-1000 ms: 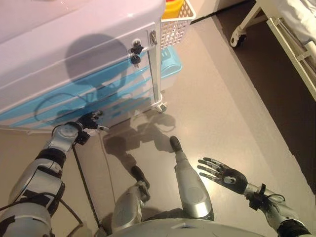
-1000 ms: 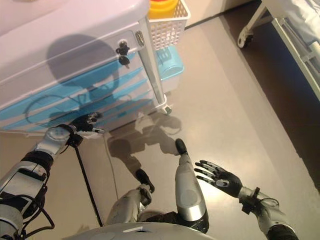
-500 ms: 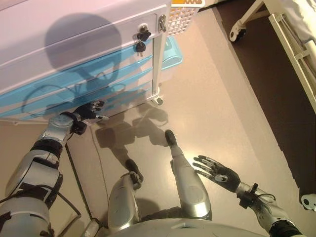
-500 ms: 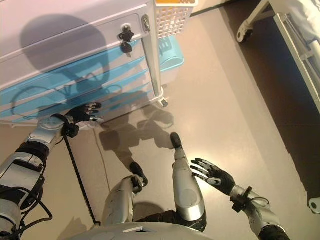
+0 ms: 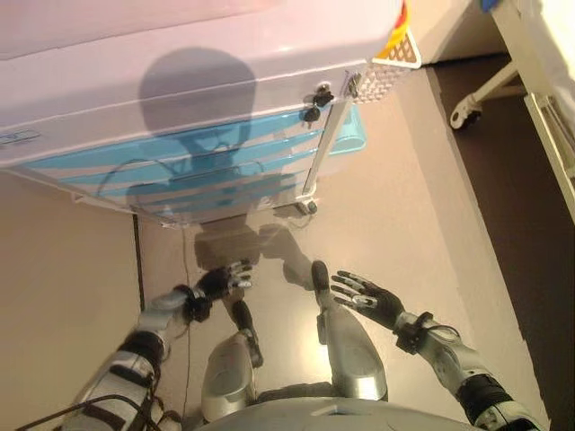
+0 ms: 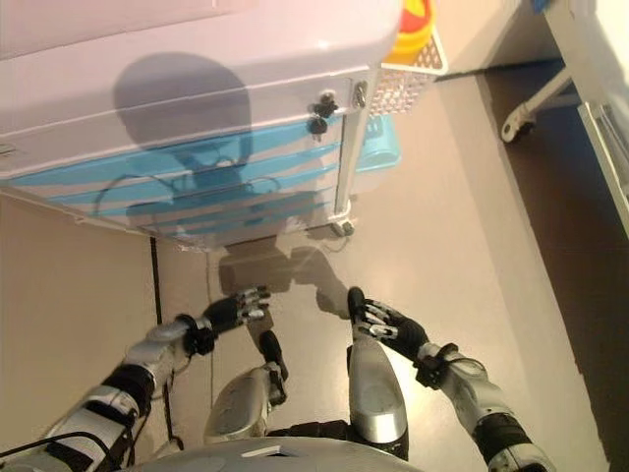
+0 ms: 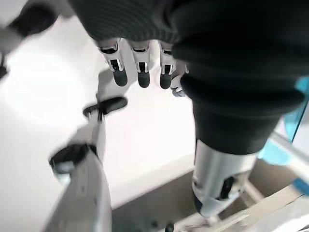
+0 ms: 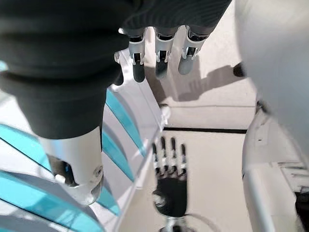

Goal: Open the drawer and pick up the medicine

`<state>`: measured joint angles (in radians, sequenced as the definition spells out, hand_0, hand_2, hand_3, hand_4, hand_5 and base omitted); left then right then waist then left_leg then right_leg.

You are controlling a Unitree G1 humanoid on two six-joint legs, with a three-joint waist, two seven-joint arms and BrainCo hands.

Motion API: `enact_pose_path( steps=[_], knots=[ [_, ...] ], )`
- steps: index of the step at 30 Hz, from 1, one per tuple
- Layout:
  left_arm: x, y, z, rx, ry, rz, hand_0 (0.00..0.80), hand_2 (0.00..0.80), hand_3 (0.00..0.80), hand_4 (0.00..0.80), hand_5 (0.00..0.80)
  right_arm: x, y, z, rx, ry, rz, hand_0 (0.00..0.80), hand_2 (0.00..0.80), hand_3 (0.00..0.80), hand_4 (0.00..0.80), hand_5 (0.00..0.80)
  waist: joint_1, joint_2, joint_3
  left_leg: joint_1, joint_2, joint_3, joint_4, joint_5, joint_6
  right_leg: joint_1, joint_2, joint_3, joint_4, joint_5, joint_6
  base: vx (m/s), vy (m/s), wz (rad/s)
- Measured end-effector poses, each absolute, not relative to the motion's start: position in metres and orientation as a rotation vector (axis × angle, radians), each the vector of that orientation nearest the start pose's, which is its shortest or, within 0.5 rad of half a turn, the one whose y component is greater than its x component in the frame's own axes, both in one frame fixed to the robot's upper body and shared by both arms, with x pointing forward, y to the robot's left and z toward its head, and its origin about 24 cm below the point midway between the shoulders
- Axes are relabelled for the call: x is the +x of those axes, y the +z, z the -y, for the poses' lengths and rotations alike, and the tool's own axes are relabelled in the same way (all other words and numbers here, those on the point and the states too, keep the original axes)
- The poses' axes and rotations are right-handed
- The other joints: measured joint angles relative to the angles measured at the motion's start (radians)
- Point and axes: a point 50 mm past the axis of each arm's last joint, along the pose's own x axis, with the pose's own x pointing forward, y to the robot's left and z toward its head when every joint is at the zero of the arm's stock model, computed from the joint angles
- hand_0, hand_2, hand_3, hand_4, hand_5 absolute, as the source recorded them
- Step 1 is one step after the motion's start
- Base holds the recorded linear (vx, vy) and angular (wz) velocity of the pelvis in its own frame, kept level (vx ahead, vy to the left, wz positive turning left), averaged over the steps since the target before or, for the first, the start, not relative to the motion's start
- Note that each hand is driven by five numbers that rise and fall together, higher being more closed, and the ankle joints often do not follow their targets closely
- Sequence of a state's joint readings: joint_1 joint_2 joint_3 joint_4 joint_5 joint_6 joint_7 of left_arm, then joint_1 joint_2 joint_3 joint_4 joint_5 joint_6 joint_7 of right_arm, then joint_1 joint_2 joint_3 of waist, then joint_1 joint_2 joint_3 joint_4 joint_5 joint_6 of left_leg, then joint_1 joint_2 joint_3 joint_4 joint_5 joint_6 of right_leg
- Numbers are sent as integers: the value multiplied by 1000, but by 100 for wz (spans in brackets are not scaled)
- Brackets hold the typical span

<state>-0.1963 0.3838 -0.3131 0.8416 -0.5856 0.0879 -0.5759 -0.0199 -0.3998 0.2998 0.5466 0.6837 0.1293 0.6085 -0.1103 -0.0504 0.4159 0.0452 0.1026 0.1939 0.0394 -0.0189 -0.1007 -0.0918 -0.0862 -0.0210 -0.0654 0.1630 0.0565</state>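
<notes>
Left eye view, right hand: your right hand [image 5: 375, 301] hung low, well short of the cart [image 5: 180, 81], fingers spread and straight, holding nothing.
Left hand: your left hand [image 5: 220, 280] was also empty, fingers loosely extended, near the cart's foot but apart from it.
Wrist views: each showed relaxed fingers over bare floor [image 5: 404, 215], with no grasp on anything.
Cart: the white cart stood beyond both hands; its blue drawers [image 5: 207, 166] all looked closed, and two dark keys or knobs [image 5: 316, 101] sat at its front corner.
Basket: a white mesh basket [image 6: 408, 84] hung on the cart's far side, something yellow in it.
Medicine: you could not see it anywhere; presumably it was inside a drawer.
Progress: nothing of the task appeared done. You had yet to reach a drawer, pull it and pick out the medicine.
</notes>
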Motion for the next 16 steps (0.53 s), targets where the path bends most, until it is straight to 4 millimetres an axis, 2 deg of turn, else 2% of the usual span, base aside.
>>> enact_pose_path(
  steps=[5,10,13,16],
  knots=[
    [185,-108,-179,-436,-460,-824,0,0,0,0,0,178,-98,174,438,506,-828,0,0,0,0,0,47,25,-121,31,-1,-49,-52,20,1,50,-6,-53,-26,-14,5,40,-32,28],
    [155,-122,-176,-571,-392,-880,0,0,0,0,0,152,-122,180,452,404,-984,0,0,0,0,0,93,53,-195,50,-1,-78,-87,37,5,70,-9,-86,-26,-25,8,27,-4,22],
    [139,-129,-177,-608,-379,-918,0,0,0,0,0,142,-129,182,453,384,-1028,0,0,0,0,0,112,63,-225,54,-2,-107,-102,50,7,84,-9,-114,-27,-34,8,20,0,27],
    [128,-134,-176,-633,-365,-963,0,0,0,0,0,134,-135,180,472,364,-1067,0,0,0,0,0,129,66,-256,54,0,-119,-105,54,7,89,-9,-128,-27,-36,6,12,-1,12]
  ],
)
